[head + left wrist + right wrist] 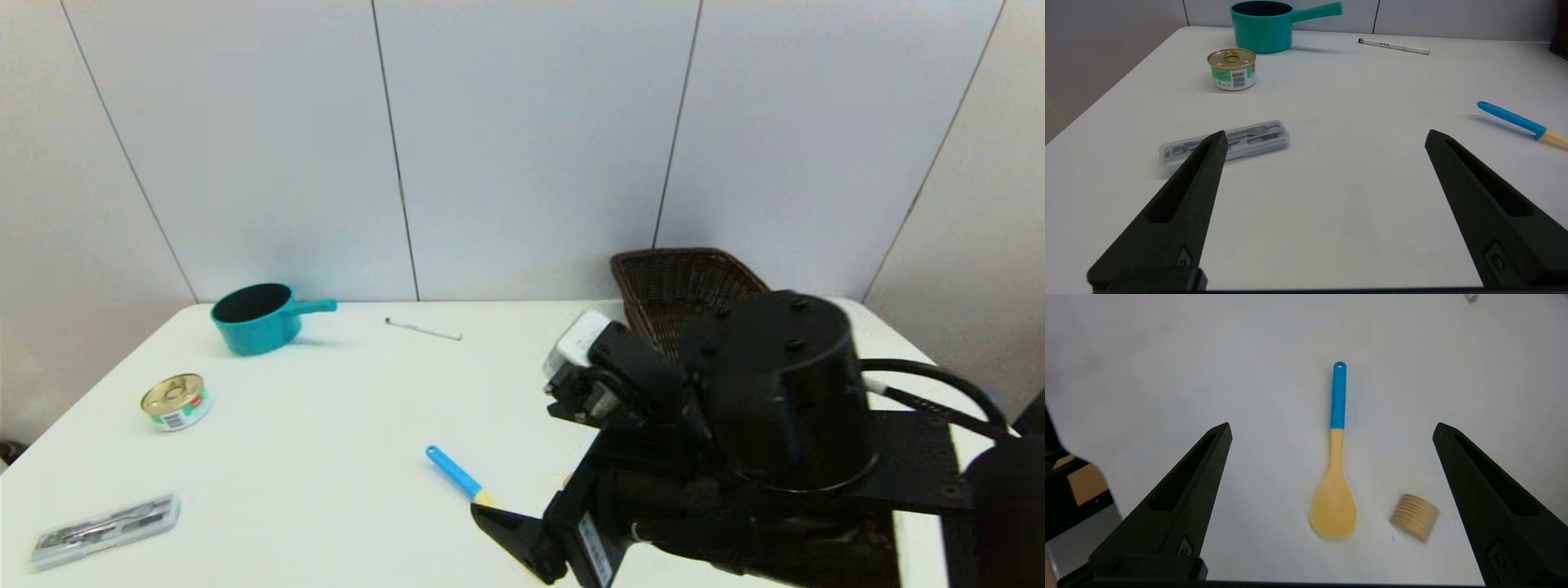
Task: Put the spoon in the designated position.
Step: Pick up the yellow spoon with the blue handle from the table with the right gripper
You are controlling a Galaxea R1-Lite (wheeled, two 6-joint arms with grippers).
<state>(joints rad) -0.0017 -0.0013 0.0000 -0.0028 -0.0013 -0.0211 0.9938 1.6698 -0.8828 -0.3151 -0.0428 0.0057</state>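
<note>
- The pot [255, 317] is sitting at the table's [343, 425] far left, the pen [423, 329] lying to its right
- The can [175, 401] is resting nearer than the pot, the flat case [106, 530] nearer still
- The basket [682, 294] is standing far right
- The spoon [1336, 465] is lying near the front, a ridged disc [1414, 517] just beside its bowl

wall [522, 147]: pale grey panels (dark seams) | table [343, 425]: white

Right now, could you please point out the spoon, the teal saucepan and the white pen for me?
spoon [1337, 396]: right wrist view, blue handle.
teal saucepan [260, 329]: head view, outer wall.
white pen [1396, 46]: left wrist view, mid-barrel.
</note>
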